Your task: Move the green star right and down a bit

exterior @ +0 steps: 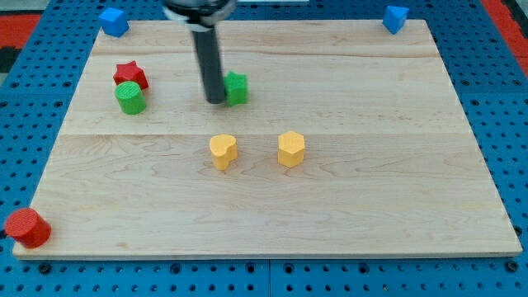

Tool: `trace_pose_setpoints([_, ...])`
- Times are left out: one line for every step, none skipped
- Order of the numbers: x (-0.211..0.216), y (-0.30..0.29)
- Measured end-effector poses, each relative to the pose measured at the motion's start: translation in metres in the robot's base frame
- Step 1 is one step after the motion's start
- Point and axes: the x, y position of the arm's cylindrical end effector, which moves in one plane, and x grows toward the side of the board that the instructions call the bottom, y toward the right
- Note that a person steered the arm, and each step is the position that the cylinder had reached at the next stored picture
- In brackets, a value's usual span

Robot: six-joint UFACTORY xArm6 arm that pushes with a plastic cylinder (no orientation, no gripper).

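Observation:
The green star [238, 87] lies on the wooden board [272, 214] a little left of centre in the upper part. My tip [216, 101] stands right against the star's left side, touching it or nearly so. The dark rod comes down from the view's top and hides the star's left edge.
A red star [130, 75] and a green cylinder [129, 97] sit together at the upper left. A yellow heart [223, 151] and a yellow hexagon [290, 148] lie below the green star. Blue blocks sit at the top left corner [113, 21] and top right corner [395, 17]. A red cylinder [27, 227] stands at the bottom left corner.

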Motion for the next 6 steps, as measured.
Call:
trace_pose_setpoints([0.000, 0.023])
trace_pose_setpoints([0.000, -0.030])
trace_pose_setpoints([-0.016, -0.057])
trace_pose_setpoints([-0.038, -0.028])
trace_pose_setpoints([-0.037, 0.040])
trace_pose_setpoints([-0.030, 0.108])
